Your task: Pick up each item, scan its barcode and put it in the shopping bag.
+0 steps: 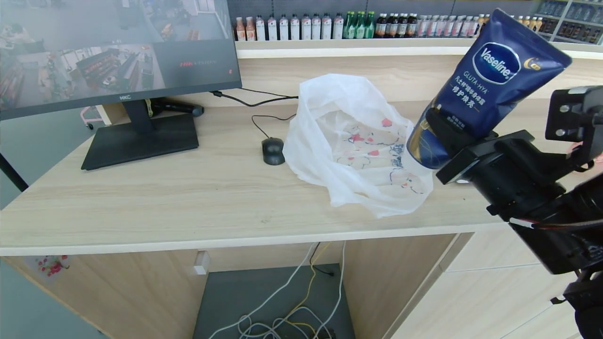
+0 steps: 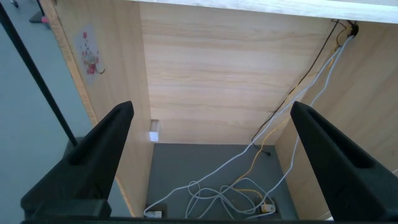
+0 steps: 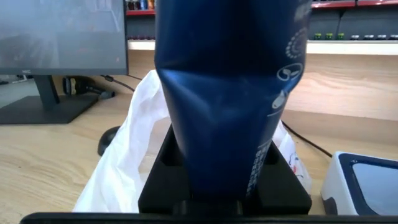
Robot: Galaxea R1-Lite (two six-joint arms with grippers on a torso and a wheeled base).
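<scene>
Clamping the blue tube (image 1: 490, 80) near its cap, the right gripper (image 1: 442, 141) should centre it over the mouth of the shopping bag (image 1: 348, 141) before letting go; the left gripper (image 2: 211, 115) hangs spread open.

Right claw (image 1: 447, 146) raised, clamped on the tube (image 1: 494, 75); left claw (image 2: 211, 112) low, jaws spread.

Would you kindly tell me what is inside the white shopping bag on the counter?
The shopping bag gapes open; inside, only white film with red and blue print shows, no clear item. Folds hide its bottom; the blue tube covers its right edge.
</scene>
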